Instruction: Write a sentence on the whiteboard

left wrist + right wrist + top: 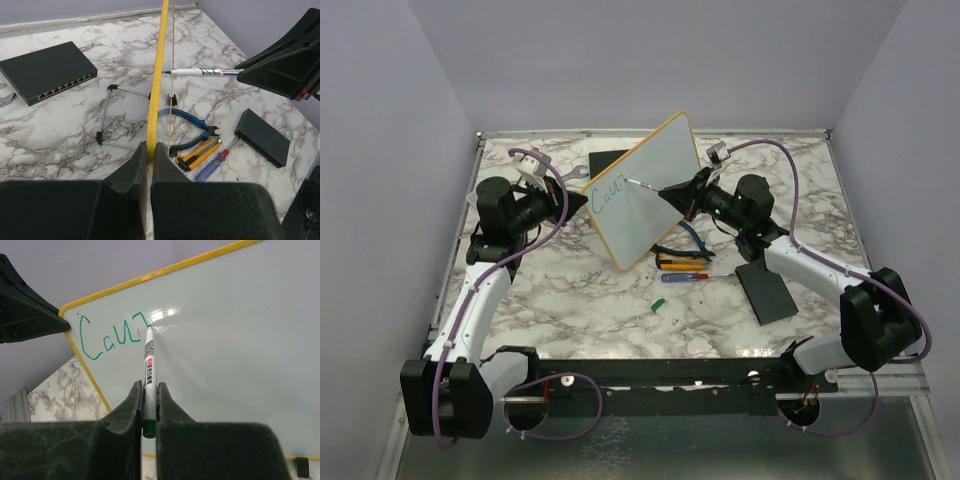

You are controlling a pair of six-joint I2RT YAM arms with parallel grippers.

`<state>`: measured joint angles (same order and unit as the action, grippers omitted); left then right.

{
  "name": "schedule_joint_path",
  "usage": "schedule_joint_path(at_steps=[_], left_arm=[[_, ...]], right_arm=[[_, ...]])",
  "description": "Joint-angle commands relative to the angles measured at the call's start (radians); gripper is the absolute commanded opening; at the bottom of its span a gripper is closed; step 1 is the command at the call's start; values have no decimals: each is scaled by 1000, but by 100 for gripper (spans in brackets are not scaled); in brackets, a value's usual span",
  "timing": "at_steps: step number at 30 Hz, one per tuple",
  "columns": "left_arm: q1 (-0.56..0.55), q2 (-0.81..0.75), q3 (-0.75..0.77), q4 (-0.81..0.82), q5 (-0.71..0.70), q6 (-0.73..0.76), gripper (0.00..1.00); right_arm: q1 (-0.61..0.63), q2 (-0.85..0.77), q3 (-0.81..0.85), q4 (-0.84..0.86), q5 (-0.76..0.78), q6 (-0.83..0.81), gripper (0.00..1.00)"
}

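The whiteboard [640,215] stands pinched in the left hand [150,149] (marker [149,365] tip touching).

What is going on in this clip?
Two robot arms are writing on a whiteboard. The left hand is clamped on its yellow edge, holding it standing up on the table. The right hand grips a marker with its tip against the board. Only a few teal letters, roughly "Cou", are down near one corner, so the sentence is barely begun.
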<state>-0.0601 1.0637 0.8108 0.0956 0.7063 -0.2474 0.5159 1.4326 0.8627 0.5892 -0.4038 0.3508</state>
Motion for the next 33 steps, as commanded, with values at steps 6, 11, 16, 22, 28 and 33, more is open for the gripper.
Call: schedule_joint_path(at_steps=[6, 11, 16, 22, 28, 33], left_arm=[[2, -24, -7, 27, 21, 22, 0], [3, -24, -7, 26, 20, 22, 0], [3, -24, -6, 27, 21, 22, 0], [3, -24, -6, 27, 21, 22, 0], [3, -24, -7, 28, 21, 22, 0], [3, -24, -6, 27, 19, 22, 0]], right_arm=[[4, 4, 25, 51, 51, 13, 1], [5, 7, 23, 58, 78, 19, 1], [5, 10, 26, 44, 109, 24, 1], [6, 10, 19, 36, 122, 27, 1], [6, -18, 3, 61, 53, 12, 1], [6, -93, -48, 78, 67, 11, 1]])
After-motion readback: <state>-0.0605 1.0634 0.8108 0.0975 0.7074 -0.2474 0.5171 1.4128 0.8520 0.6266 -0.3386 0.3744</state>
